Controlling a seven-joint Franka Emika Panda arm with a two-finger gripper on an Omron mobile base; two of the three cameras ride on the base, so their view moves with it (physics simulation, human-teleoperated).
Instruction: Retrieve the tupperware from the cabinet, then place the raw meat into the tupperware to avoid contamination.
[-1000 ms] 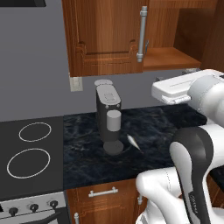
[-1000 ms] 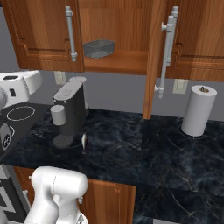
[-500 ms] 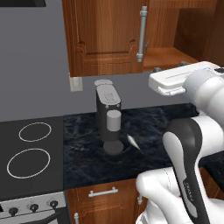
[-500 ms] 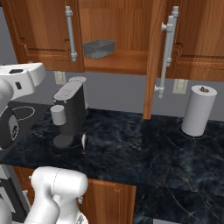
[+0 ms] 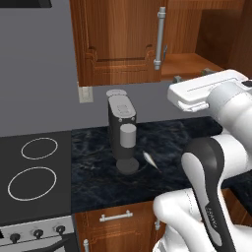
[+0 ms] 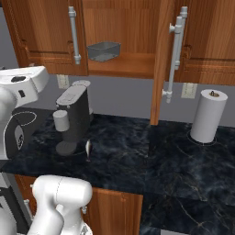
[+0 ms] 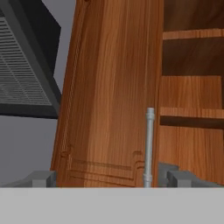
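Inside the cabinet (image 6: 119, 41), on its lowest shelf above and to the right of the coffee machine (image 6: 73, 117), sits the tupperware (image 6: 103, 51), untouched. Only the cabinet's right door stands open, so the shelf is partly exposed; the left door is still shut and opening is not done. The gripper (image 7: 107, 177) is spread wide and empty, its two fingertips (image 7: 41, 178) flanking the lower end of the silver bar handle (image 7: 149, 146) of the left door in the hand view, without clasping it. In the left base view the hand (image 5: 204, 91) hangs to the right of the coffee machine, level with the cabinet's lower edge. The raw meat (image 5: 150, 160) lies on the dark counter (image 6: 151, 151), just beside the foot of the coffee machine, on its right. A paper-towel roll (image 6: 209, 115) stands well to the right of the coffee machine. Judged progress: early. Remaining steps are opening the left door, reaching the shelf, taking down the tupperware, setting it on the counter, then lifting the raw meat into it.
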